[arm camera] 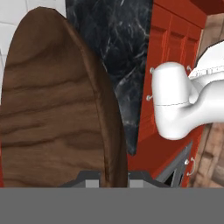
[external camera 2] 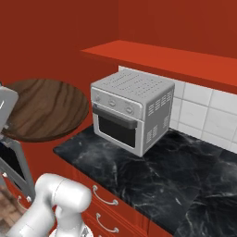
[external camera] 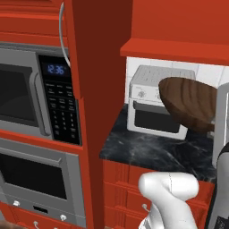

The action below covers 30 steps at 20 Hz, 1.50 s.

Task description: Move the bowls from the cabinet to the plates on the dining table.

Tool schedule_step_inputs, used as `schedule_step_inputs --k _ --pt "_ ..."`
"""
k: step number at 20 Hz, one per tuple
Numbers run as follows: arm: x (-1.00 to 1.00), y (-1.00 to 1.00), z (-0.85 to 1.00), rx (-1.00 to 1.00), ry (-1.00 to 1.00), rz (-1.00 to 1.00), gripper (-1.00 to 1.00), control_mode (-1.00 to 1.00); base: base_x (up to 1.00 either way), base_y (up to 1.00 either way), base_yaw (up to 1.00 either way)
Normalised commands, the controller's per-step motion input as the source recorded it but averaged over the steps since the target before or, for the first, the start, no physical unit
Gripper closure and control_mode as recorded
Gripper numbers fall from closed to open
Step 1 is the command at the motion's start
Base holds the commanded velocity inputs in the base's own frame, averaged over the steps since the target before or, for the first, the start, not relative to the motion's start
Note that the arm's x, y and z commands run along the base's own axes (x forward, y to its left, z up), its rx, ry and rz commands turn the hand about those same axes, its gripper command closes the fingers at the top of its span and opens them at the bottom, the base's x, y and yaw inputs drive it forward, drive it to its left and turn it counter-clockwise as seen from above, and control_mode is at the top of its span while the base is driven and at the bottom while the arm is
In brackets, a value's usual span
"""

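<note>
Jaws pinched on the rim of the dark wooden bowl (arm camera: 57,105), clamped at its near edge, fingertips visible on either side of the rim at the bottom of the hand view. Bowl held aloft, clear of the bench (external camera 2: 152,171), tipped well off level: seen edge-on from the hand, long axis running straight away from the jaws, grain lines crossing it. In the left base view the same bowl (external camera: 190,103) hangs tilted in front of the toaster oven (external camera: 154,105), rim dropping towards the jaws' side at the right edge of the picture. In the right base view, open upper side turned to the camera as a near-full wooden disc, far rim lying towards the oven (external camera 2: 132,111) but apart from it.

Beyond the bowl, black marble bench with white veins, carrying the white toaster oven against the tiled wall (external camera 2: 203,111). Above the oven, red cabinet (external camera 2: 162,55) underside. Below the bench, red drawers (external camera 2: 109,208) with silver handles. Farther off, past a red upright panel, built-in microwave (external camera: 33,94) with lit clock.
</note>
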Motion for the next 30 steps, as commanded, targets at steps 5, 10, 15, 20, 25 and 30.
schedule_step_inputs --k 5,10,15,20,25,30 --pt "0.0 0.0 0.0 0.0 0.0 0.0 1.0 1.0 -0.93 0.16 0.03" --pt "0.0 0.0 0.0 0.0 0.0 0.0 1.0 1.0 -1.0 0.24 0.02" --pt "0.0 0.0 0.0 0.0 0.0 0.0 1.0 1.0 -1.0 -0.01 0.0" --pt "0.0 0.0 0.0 0.0 0.0 0.0 1.0 1.0 -0.83 -0.9 0.0" --pt "0.0 0.0 0.0 0.0 0.0 0.0 1.0 1.0 -0.76 -1.0 0.0" --pt "0.0 0.0 0.0 0.0 0.0 0.0 1.0 1.0 -0.02 -0.88 -0.15"
